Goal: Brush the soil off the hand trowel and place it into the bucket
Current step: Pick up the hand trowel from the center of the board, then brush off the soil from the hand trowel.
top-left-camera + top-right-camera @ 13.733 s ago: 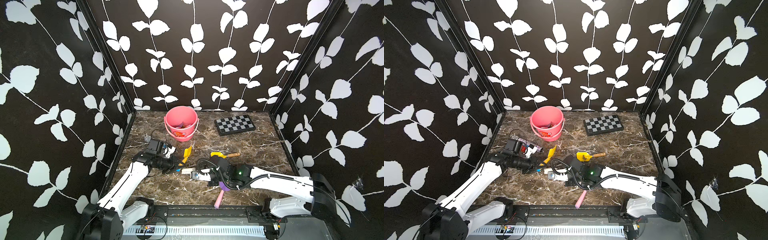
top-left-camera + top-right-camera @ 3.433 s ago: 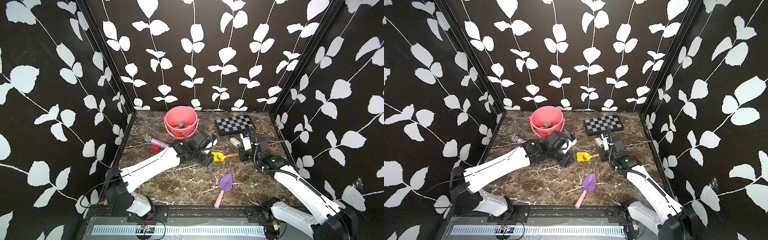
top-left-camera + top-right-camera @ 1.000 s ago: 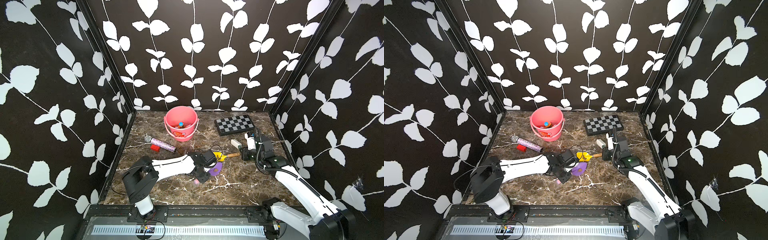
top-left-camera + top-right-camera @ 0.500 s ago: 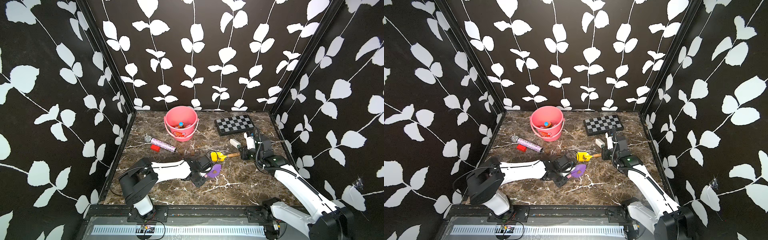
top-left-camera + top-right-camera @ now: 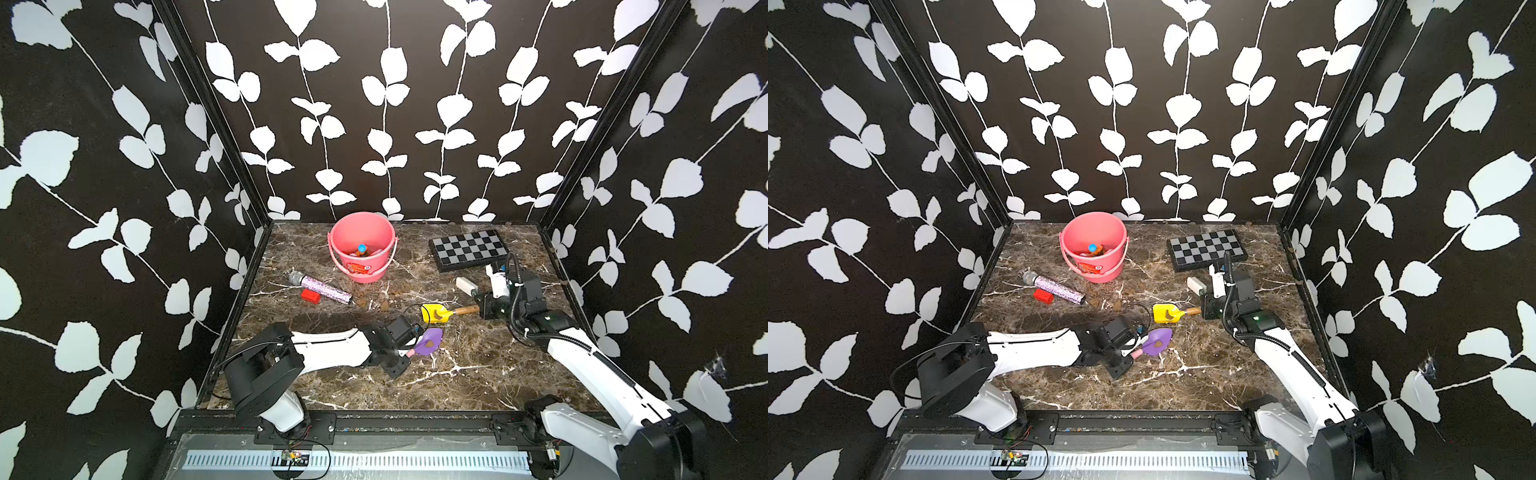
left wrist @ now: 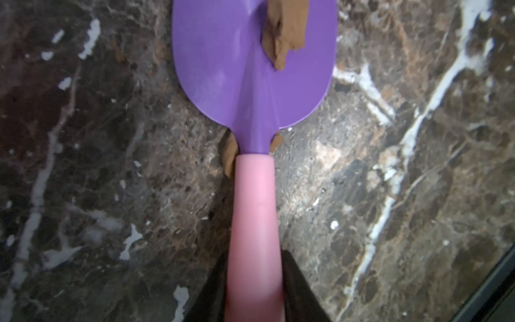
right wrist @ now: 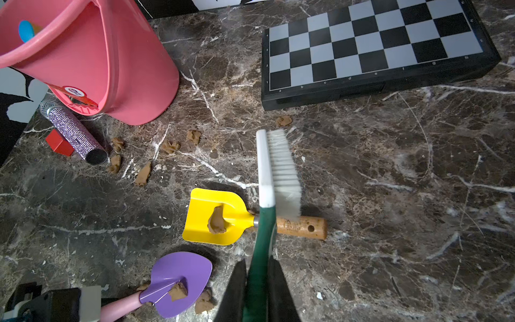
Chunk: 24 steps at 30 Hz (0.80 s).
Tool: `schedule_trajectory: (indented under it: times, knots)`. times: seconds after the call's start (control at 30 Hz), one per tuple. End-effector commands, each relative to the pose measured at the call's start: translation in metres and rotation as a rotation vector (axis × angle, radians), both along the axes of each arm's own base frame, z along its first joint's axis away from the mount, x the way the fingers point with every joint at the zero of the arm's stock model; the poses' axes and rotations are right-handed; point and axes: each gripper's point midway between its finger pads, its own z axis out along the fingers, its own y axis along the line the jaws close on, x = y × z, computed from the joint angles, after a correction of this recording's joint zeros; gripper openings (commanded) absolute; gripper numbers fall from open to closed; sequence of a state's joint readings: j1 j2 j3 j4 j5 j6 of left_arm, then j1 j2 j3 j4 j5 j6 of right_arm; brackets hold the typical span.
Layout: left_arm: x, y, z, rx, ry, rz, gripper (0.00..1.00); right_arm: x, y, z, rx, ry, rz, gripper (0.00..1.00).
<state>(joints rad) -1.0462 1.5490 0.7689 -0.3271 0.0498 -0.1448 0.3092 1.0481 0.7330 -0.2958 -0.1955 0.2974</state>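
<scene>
Your left gripper [image 6: 254, 267] is clamped on the pink handle of the purple hand trowel [image 5: 430, 341], with a finger against each side. The blade points away from the arm, face up, toward the middle of the desk [image 5: 457, 374]. That presents the soil [image 6: 284, 33], one brown lump stuck on the blade, to a sweep from the other side. You cannot tell whether the blade rests on the marble or hangs just above it. The left arm lies low and long, reaching in from the front left corner with the forearm almost flat over the desk.

Your right gripper [image 7: 257, 267] is closed around the green handle of the brush [image 7: 278, 172]. Its white bristles hang over the wooden handle of the yellow trowel [image 7: 200, 217], well away from the purple blade. The right arm runs along the right edge from the front right corner, wrist bent down and inward. My reading is that brushing has not yet begun on the purple blade. The bucket [image 5: 382, 259] stands at the back edge, left of centre and well apart from the trowel, so expect a long carry.
</scene>
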Motion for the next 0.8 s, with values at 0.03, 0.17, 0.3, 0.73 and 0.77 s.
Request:
schedule_trajectory:
  times: [0.03, 0.17, 0.3, 0.73, 0.77]
  knots:
    - [-0.003, 0.006, -0.004, 0.001, 0.005, 0.001, 0.21, 0.005, 0.005, 0.013, 0.043, -0.046, 0.005, 0.0]
    - [-0.004, 0.009, 0.006, -0.003, 0.0, 0.011, 0.1, 0.0, 0.014, 0.017, 0.097, -0.029, 0.035, 0.0]
    - [-0.008, 0.011, 0.031, -0.047, -0.001, 0.03, 0.03, -0.014, 0.028, 0.037, 0.202, -0.014, 0.088, 0.0]
    - [0.024, 0.058, 0.107, -0.074, 0.068, 0.285, 0.0, -0.062, 0.122, 0.073, 0.707, 0.175, 0.332, 0.0]
    - [0.027, 0.058, 0.11, -0.085, 0.078, 0.299, 0.0, -0.065, 0.129, 0.072, 0.728, 0.191, 0.35, 0.0]
